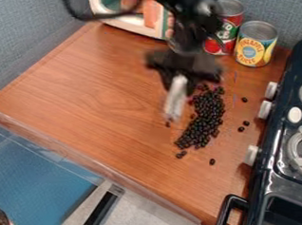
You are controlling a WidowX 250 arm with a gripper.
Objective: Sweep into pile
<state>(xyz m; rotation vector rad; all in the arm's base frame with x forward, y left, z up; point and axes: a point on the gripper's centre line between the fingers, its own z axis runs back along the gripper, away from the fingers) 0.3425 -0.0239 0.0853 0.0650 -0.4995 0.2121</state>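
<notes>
My gripper [179,79] hangs over the middle of the wooden counter, just left of the dark beans' upper end. It is shut on a narrow whitish tool [175,100], which points down and is blurred. The dark beans [206,116] lie in a long, uneven band running from below the gripper toward the lower left. A few strays lie apart: one bean [244,99] and a pair of beans [244,126] on the stove side, another bean [212,162] below the band. One bean [167,125] sits by the tool's lower end.
Two cans, a red one [229,23] and a yellow one [256,44], stand at the back right. A white and teal box [129,20] is behind the arm. The black stove [274,173] borders the counter [85,92] on the right.
</notes>
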